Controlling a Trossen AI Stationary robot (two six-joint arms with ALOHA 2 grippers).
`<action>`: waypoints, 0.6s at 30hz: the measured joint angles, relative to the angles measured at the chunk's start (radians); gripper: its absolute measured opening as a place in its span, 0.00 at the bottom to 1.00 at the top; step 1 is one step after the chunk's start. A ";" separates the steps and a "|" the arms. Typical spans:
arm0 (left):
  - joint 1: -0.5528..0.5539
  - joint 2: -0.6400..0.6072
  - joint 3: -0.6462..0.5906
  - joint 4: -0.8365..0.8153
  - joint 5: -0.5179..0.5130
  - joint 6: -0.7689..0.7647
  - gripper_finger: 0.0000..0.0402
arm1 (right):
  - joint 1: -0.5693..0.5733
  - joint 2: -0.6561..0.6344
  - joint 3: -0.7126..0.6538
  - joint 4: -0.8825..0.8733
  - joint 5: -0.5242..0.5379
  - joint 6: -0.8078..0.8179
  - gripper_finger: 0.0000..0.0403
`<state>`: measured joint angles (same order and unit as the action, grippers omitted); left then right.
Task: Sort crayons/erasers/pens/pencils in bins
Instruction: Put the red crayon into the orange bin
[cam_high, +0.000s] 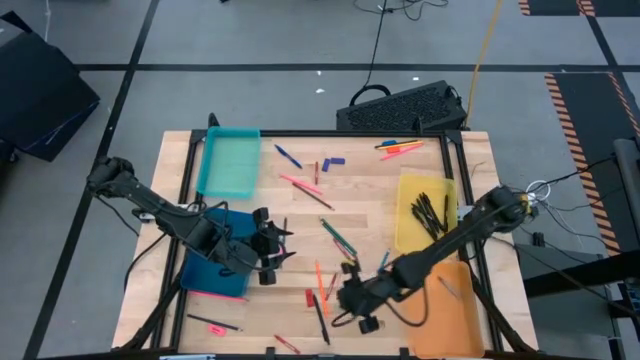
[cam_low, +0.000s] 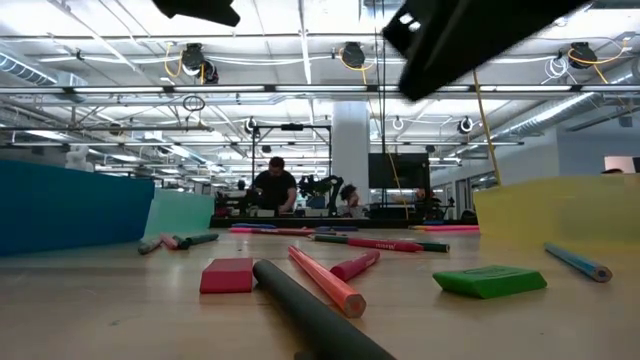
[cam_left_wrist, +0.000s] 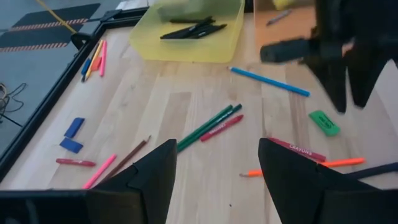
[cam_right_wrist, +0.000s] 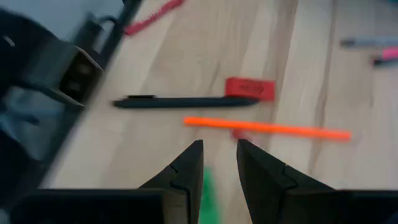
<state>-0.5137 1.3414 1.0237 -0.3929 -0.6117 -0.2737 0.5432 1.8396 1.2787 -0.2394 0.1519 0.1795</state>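
Observation:
Crayons, pencils, pens and erasers lie scattered on the wooden table (cam_high: 360, 200). My right gripper (cam_right_wrist: 219, 149) hangs open by a narrow gap above a green eraser (cam_left_wrist: 324, 122), clear of it. Just beyond its fingers lie an orange pencil (cam_right_wrist: 267, 127), a black pen (cam_right_wrist: 183, 102) and a red eraser (cam_right_wrist: 250, 88). My left gripper (cam_left_wrist: 214, 149) stands partly open and empty beside the dark blue bin (cam_high: 215, 265), above bare wood. The yellow bin (cam_left_wrist: 186, 37) holds black pens (cam_left_wrist: 189, 28). The teal bin (cam_high: 228, 163) sits at the far left, the orange bin (cam_high: 445, 310) at the near right.
Green and red sticks (cam_left_wrist: 211, 124) and a blue pencil (cam_left_wrist: 268, 81) lie mid-table. Blue erasers (cam_left_wrist: 73, 127) and pink sticks (cam_left_wrist: 99, 171) lie toward the far side. A black frame rail (cam_high: 185, 170) edges the table. A large black case sits behind it. People work in the room beyond (cam_low: 272, 185).

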 joint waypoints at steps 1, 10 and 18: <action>-0.002 0.000 0.000 -0.004 0.000 0.000 0.57 | -0.009 0.018 0.000 0.015 0.001 -0.055 0.23; -0.006 0.000 0.000 -0.008 -0.001 0.000 0.57 | -0.134 0.170 0.083 0.068 -0.192 -0.378 0.31; -0.006 -0.001 0.000 -0.026 -0.001 -0.027 0.57 | -0.182 0.188 0.089 -0.053 -0.209 -0.570 0.29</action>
<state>-0.5197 1.3407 1.0237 -0.4187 -0.6125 -0.3010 0.3614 2.0281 1.3678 -0.2925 -0.0574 -0.3903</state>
